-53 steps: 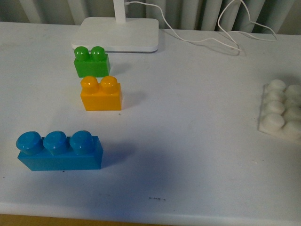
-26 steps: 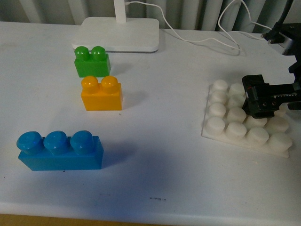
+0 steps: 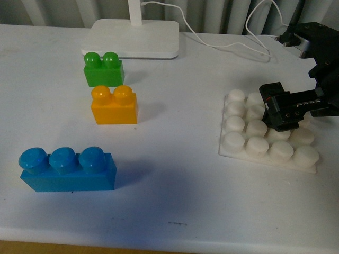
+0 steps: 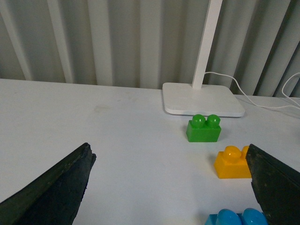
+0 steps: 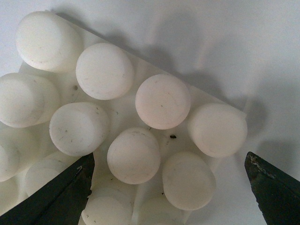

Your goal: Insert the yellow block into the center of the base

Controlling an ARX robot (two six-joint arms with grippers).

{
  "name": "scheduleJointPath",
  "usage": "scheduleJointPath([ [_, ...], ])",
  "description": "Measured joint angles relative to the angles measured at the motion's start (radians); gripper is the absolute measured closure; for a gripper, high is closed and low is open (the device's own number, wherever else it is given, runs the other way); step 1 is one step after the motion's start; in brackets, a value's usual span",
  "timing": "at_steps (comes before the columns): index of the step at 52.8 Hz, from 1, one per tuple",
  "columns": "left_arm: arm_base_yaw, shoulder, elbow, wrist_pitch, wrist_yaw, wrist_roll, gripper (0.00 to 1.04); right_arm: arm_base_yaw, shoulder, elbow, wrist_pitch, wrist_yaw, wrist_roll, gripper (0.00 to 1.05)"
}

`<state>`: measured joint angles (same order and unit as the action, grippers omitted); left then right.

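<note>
The yellow block (image 3: 114, 106) stands upright on the table at left centre, just in front of the green brick (image 3: 103, 69). It also shows in the left wrist view (image 4: 232, 163), partly behind one finger (image 4: 274, 187). My left gripper (image 4: 171, 187) is open over bare table, well short of the block, and is out of the front view. The white studded base (image 3: 256, 145) lies flat at the right. My right gripper (image 3: 286, 114) is open and down at its far half. In the right wrist view (image 5: 168, 187) the base's studs (image 5: 162, 101) fill the picture between the spread fingers.
A blue three-stud brick (image 3: 68, 168) sits near the table's front left. The white lamp foot (image 3: 132, 38) stands at the back, behind the green brick, and its cable (image 3: 228, 45) trails to the right. The table's front edge (image 3: 169, 244) is close.
The base has slid left from the table's right edge into fuller view, with my right gripper down at it. The bricks have not moved.
</note>
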<state>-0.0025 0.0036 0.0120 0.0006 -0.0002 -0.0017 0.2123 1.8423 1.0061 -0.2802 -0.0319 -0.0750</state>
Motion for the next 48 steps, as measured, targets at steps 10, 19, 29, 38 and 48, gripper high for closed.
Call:
scheduleJointPath([
  [10, 0.000, 0.000, 0.000, 0.000, 0.000, 0.000, 0.06, -0.004, -0.004, 0.000, -0.013, -0.015, -0.009, 0.09],
  [19, 0.000, 0.000, 0.000, 0.000, 0.000, 0.000, 0.06, 0.007, -0.004, -0.004, -0.009, -0.008, -0.004, 0.09],
  [29, 0.000, 0.000, 0.000, 0.000, 0.000, 0.000, 0.06, 0.050, 0.009, 0.008, -0.009, -0.023, 0.077, 0.09],
  [38, 0.000, 0.000, 0.000, 0.000, 0.000, 0.000, 0.06, 0.099, 0.029, 0.031, -0.009, -0.023, 0.116, 0.09],
  [48, 0.000, 0.000, 0.000, 0.000, 0.000, 0.000, 0.06, 0.117, 0.039, 0.046, -0.013, -0.022, 0.133, 0.09],
])
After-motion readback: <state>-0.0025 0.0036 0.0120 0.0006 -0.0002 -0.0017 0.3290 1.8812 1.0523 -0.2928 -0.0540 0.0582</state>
